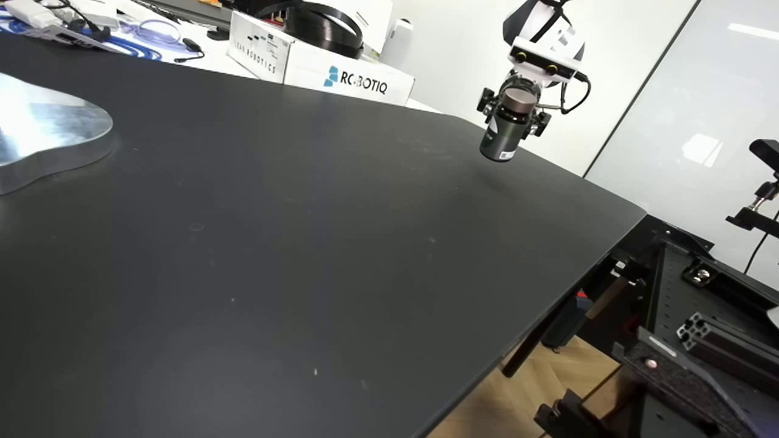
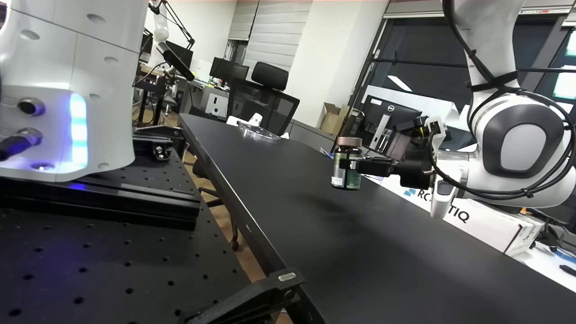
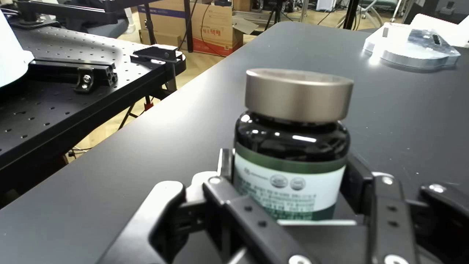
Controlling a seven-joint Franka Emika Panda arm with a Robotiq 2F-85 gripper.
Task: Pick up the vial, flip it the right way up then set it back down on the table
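Note:
The vial (image 1: 504, 135) is a dark bottle with a brownish metallic cap and a green and white label. It also shows in an exterior view (image 2: 345, 179) and in the wrist view (image 3: 293, 143). My gripper (image 3: 292, 172) is shut on the sides of its body. The vial is cap up and roughly upright. The gripper also shows in both exterior views (image 1: 513, 112) (image 2: 350, 164). It holds the vial above the black table (image 1: 304, 243), with a faint shadow below. The fingers hide part of the vial's lower body in the wrist view.
A shiny clear flat piece (image 1: 55, 125) lies on the table, also seen in the wrist view (image 3: 414, 55). A white Robotiq box (image 1: 347, 79) stands on the cluttered bench beside the table. A perforated black platform (image 2: 112, 261) carries the white robot base (image 2: 67, 81) across a gap.

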